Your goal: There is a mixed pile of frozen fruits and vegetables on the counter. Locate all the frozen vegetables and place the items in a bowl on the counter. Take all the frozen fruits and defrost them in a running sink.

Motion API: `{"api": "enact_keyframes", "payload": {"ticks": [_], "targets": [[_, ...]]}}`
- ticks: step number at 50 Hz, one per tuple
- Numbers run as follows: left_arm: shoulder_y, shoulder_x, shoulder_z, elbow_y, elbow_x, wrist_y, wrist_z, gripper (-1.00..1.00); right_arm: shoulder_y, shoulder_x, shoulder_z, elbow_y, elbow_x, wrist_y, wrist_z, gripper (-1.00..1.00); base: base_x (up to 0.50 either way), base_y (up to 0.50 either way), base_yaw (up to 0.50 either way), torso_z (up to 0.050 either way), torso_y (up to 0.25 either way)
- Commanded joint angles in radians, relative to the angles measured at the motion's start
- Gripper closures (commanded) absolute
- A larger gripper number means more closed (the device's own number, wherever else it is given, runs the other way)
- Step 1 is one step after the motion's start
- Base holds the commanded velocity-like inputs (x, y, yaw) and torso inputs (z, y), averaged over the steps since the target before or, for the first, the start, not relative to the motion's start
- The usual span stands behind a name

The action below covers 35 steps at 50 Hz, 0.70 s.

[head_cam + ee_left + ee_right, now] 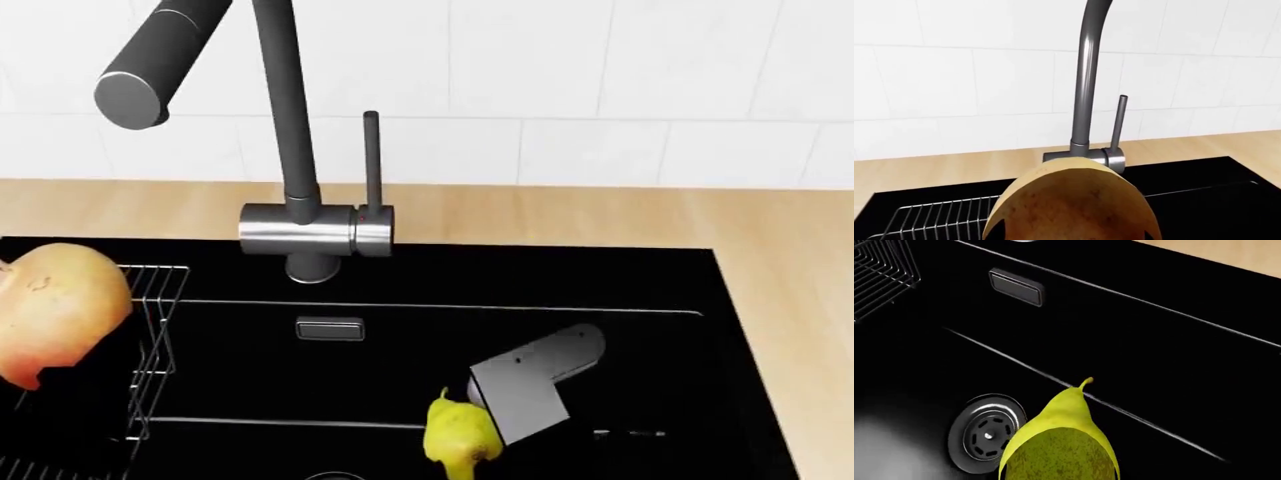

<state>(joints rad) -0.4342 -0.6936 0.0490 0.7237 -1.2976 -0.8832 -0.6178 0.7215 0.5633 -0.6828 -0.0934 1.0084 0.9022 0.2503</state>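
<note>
A rounded tan-yellow fruit (54,310) hangs over the wire rack (150,330) at the left end of the black sink (641,300). It fills the low part of the left wrist view, where my left gripper (1074,233) is shut on this fruit (1074,200), dark fingertips (1001,227) showing at either side. Inside the basin my right gripper (497,420) is shut on the yellow pear (461,432). The pear's (1061,440) stem points away from the wrist, close beside the steel drain (987,432). The frozen vegetables and the bowl are out of view.
The tall grey faucet (287,120) rises behind the sink, its spout end (134,95) over the left side, lever (370,160) upright; no water shows. Beige counter (774,240) borders the basin at the back and right. White tiled wall stands behind.
</note>
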Motion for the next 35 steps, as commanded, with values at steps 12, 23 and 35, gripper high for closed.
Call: {"api": "enact_keyframes", "payload": {"ticks": [12, 23, 35], "targets": [[-0.009, 0.005, 0.008, -0.006, -0.006, 0.016, -0.016, 1.0, -0.032, -0.051, -0.061, 0.171, -0.086, -0.057, -0.091, 1.0, 0.0, 0.0, 0.0, 0.0, 0.0], [0.001, -0.005, 0.005, 0.007, -0.015, 0.019, -0.016, 1.0, -0.038, -0.008, -0.022, 0.038, -0.064, -0.052, -0.016, -1.0, 0.0, 0.0, 0.0, 0.0, 0.001], [0.016, 0.005, 0.037, 0.007, 0.013, 0.017, 0.005, 1.0, -0.09, 0.084, 0.168, -0.261, 0.039, -0.125, 0.183, -1.0, 0.0, 0.0, 0.0, 0.001, 0.0]]}}
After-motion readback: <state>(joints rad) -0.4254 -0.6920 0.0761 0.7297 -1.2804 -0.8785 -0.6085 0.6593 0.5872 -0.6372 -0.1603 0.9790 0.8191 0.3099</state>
